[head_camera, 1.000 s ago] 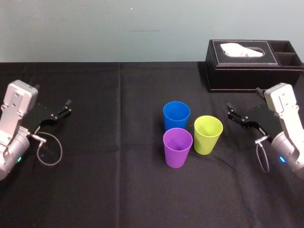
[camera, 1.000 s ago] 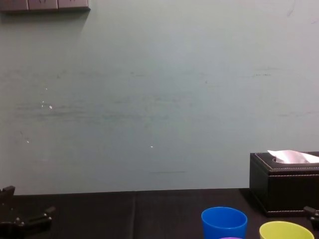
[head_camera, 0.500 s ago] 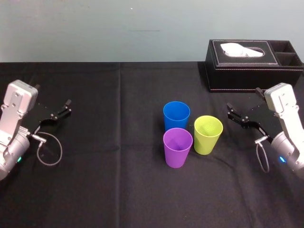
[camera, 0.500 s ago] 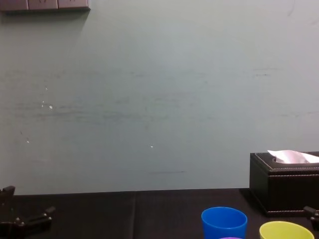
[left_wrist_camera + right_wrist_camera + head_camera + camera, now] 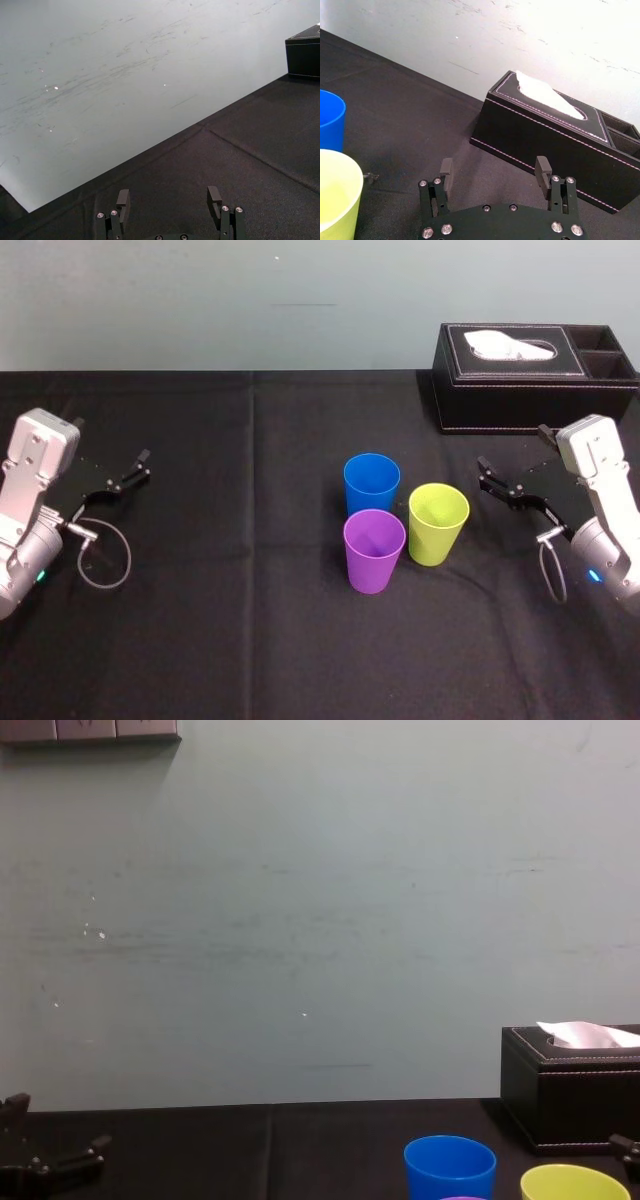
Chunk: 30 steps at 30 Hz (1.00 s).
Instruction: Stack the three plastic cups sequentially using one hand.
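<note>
Centre of table (image 5: 250,640) | blue cup (image 5: 371,480), purple cup (image 5: 374,555), yellow-green cup (image 5: 438,528) upright, empty, unstacked | left hand (image 5: 168,192) spread | right hand (image 5: 494,162) spread

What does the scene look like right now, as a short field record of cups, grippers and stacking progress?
blue cup: upright, rearmost of the cluster
purple cup: upright, nearest the robot
yellow-green cup: upright, right of purple
stacked: none yet
left gripper: open, empty, far left above the table
right gripper: open, empty, right of the yellow-green cup, in front of the tissue box
</note>
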Motion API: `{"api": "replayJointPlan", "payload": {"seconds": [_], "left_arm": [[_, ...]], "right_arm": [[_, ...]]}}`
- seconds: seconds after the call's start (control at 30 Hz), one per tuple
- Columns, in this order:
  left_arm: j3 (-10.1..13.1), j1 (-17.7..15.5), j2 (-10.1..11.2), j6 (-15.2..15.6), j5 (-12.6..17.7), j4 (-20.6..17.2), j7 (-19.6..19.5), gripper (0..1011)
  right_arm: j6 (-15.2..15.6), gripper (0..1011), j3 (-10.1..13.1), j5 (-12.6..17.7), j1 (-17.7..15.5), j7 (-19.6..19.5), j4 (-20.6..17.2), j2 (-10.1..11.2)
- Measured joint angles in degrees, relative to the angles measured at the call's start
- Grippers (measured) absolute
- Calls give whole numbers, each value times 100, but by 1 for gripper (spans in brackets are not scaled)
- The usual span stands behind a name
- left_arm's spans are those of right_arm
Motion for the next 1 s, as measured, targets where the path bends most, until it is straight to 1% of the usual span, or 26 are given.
{"api": "replayJointPlan", "payload": {"seconds": [0.43, 0.63, 0.77, 0.87, 0.93, 0.97, 1.0], "left_arm": [[0, 0, 0, 0, 0, 0, 0, 1011], [0, 0, 0, 0, 0, 0, 0, 1012], [0, 0, 0, 0, 0, 0, 0, 1011], [0, 0, 0, 0, 0, 0, 0, 1011], [0, 0, 0, 0, 0, 0, 0, 1011], [0, 0, 0, 0, 0, 0, 0, 1011], [0, 0, 0, 0, 0, 0, 0, 1011]], "right_arm": [[0, 1002, 0, 0, 0, 0, 0, 0], [-9, 1002, 132, -15, -71, 7, -132, -30], [9, 1003, 250, -4, -232, 7, -308, 8], [48, 1002, 373, 62, -491, 32, -522, 97], [53, 1003, 425, 101, -616, 54, -598, 138], [54, 1002, 483, 156, -764, 87, -682, 181], [51, 1002, 511, 183, -835, 101, -721, 202]]}}
